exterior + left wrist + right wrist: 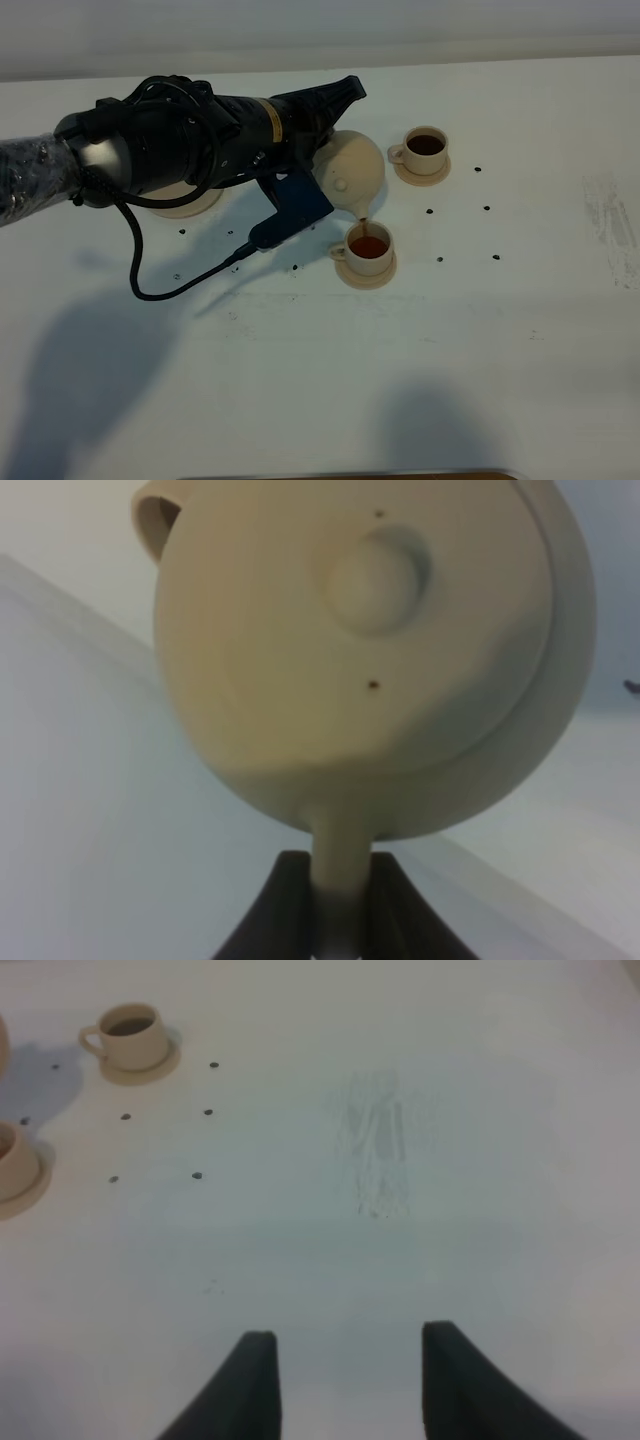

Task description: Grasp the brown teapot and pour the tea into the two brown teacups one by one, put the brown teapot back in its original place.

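1. I judge the step in hand to be the pour into the second cup. The teapot (350, 170) hangs tipped with its spout (362, 208) down over the near cup (370, 248), and a thin dark stream runs into it. The far cup (426, 148) already holds dark tea.
2. To do this well, I would hold the tilt steady and keep the spout over the middle of the cup, not over its saucer rim. The tea in the near cup looks fairly high, so I would be ready to roll the pot back gently before it reaches the brim. I would go slowly enough that the last drip falls inside.
3. The lid (300, 660) faces the left wrist camera at a steep lean. I think any more tilt risks it sliding off, so I would not tip further than the stream needs.
4. The left gripper (338, 870) is pressed together on the teapot's loop handle (335, 830), which runs down between the two dark fingers. It pinches the handle alone and touches nothing else that I can see.
5. The right gripper (345, 1360) is spread and holds nothing. It hangs over the bare table (300, 380), well apart from both cups.
6. The wide saucer (190, 205) shows partly under the left arm (180, 140). The pot goes back there once the pour is done.
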You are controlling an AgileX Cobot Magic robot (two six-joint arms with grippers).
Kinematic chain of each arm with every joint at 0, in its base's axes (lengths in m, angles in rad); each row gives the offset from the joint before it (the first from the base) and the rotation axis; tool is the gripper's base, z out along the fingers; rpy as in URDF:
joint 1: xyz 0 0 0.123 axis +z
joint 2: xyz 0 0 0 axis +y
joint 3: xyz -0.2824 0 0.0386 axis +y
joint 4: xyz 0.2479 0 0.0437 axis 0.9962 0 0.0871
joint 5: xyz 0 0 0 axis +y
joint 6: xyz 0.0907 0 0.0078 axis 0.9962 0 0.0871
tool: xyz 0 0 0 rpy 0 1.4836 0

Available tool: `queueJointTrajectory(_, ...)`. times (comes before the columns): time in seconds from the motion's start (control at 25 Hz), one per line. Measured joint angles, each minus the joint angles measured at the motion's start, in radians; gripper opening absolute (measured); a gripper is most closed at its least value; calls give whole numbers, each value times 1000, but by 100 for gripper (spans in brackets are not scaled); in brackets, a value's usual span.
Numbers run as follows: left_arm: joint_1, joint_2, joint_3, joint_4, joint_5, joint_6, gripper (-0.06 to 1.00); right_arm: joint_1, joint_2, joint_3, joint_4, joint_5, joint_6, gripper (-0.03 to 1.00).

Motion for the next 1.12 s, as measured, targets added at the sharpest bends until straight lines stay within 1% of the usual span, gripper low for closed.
queueJointTrajectory(0.44, 0, 0, 0, 2, -14, 56, 8, 0, 0, 0, 0, 0, 0, 35)
queueJointTrajectory(1.12, -22, 0, 0, 2, -22, 57, 8, 0, 0, 0, 0, 0, 0, 35)
